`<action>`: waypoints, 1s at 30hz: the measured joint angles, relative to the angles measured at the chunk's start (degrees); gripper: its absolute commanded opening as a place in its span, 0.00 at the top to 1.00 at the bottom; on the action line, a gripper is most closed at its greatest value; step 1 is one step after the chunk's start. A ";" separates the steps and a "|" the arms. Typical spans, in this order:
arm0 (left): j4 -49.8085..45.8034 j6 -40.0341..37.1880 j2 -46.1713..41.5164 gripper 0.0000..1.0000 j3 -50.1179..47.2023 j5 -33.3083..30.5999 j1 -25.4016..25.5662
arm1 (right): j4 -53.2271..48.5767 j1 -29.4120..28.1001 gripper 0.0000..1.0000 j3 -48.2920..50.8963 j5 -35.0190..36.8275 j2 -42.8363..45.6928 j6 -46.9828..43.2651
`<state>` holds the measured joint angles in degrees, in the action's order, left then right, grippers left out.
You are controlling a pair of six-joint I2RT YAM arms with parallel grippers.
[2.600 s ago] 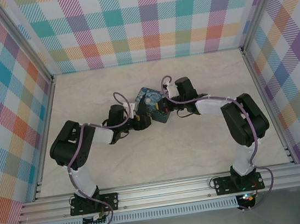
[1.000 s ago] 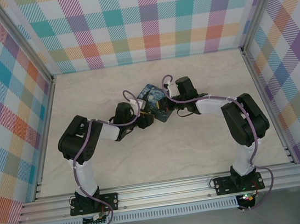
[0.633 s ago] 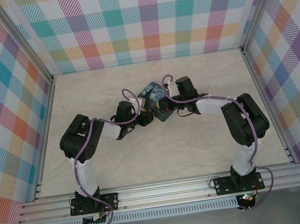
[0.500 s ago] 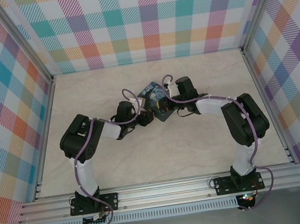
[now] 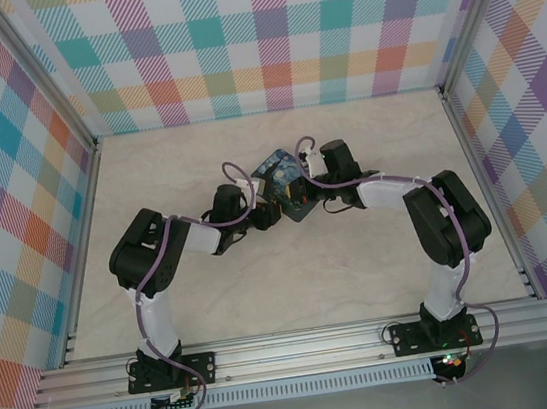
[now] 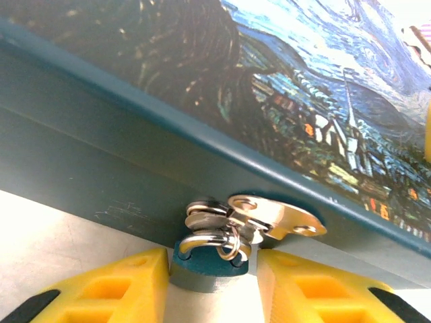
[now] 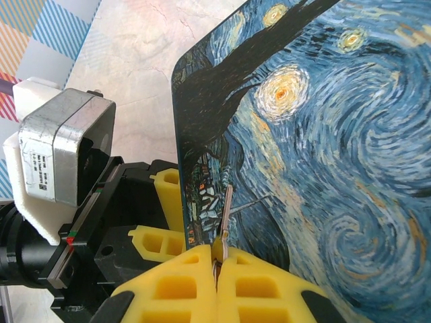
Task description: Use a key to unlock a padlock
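The padlock (image 6: 204, 269), small with a blue body and a silver shackle (image 6: 199, 241), hangs from the metal hasp (image 6: 277, 217) on the dark blue starry-night tin (image 5: 280, 175). My left gripper (image 6: 213, 261) is partly shut, its yellow fingers (image 6: 121, 289) flanking the padlock body closely, with a thin gap on the right. My right gripper (image 7: 217, 253) is shut on the key (image 7: 226, 205), a thin grey sliver sticking up over the tin's painted lid (image 7: 323, 148). In the top view the left gripper (image 5: 270, 211) and right gripper (image 5: 301, 193) meet at the tin.
The tin stands tilted on the pale marble tabletop (image 5: 294, 282), mid-table between the two arms. Plaid walls (image 5: 261, 35) enclose the table on three sides. In the right wrist view the left arm's fingers (image 7: 168, 194) and wrist housing (image 7: 64, 145) lie just beyond the tin's edge.
Over the past seconds my left arm moved right and forward to the tin's near edge, and the tin shifted slightly. Nothing has moved in the last half second.
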<state>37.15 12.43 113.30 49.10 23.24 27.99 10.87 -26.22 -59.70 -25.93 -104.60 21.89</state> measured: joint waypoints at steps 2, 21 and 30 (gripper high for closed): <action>-0.35 0.00 0.00 0.60 0.15 0.04 0.00 | 0.00 0.00 1.00 0.00 0.00 0.00 0.00; -1.60 0.22 0.00 0.58 0.57 2.67 0.44 | 0.00 0.00 1.00 0.00 0.00 0.00 0.17; -2.51 1.29 -0.11 0.57 1.11 2.10 0.76 | 0.02 0.00 1.00 0.00 0.00 0.00 0.17</action>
<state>34.63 13.72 113.19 50.22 25.34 28.75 10.90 -26.22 -59.70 -25.93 -104.60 22.06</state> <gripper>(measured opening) 0.430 0.059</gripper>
